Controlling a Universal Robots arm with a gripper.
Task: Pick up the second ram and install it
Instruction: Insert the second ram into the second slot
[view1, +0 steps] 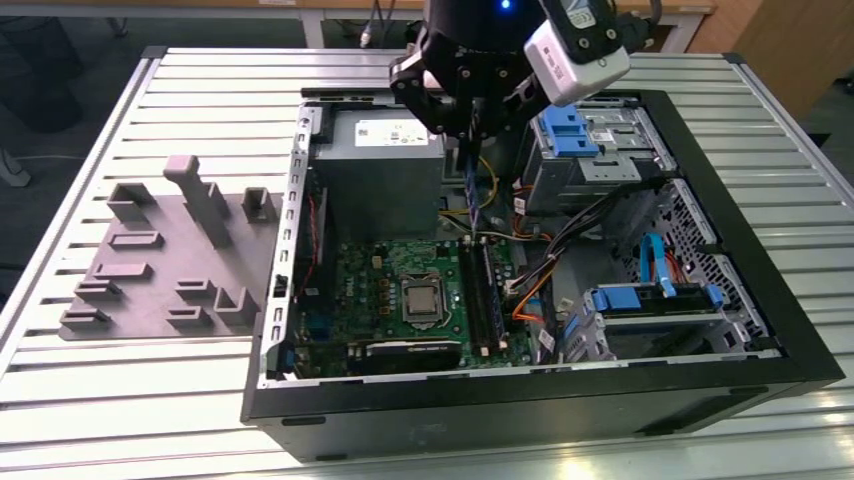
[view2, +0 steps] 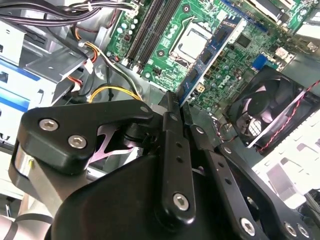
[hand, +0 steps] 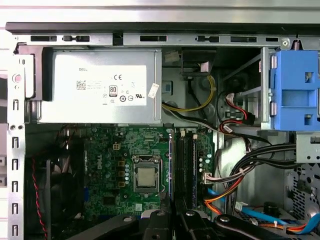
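Above the open computer case (view1: 534, 400), the second ram (view2: 206, 54) is gripped edge-on between the closed fingers of the gripper (view2: 175, 100), over the green motherboard (hand: 110, 165) and close to its long black slots (hand: 186, 160). Inside the case are housed a grey power supply (hand: 100, 85), a CPU socket (hand: 146, 176), a black fan (view2: 260, 107), a blue drive bracket (hand: 295, 90) and bundled cables (hand: 240, 170). On the slatted table (view1: 134, 400), a grey fixture (view1: 147, 270) is set beside the case, at the exterior view's left.

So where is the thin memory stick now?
In the second wrist view, the thin dark flat memory stick is gripped in the black tool, held over the green motherboard near its long black slots.
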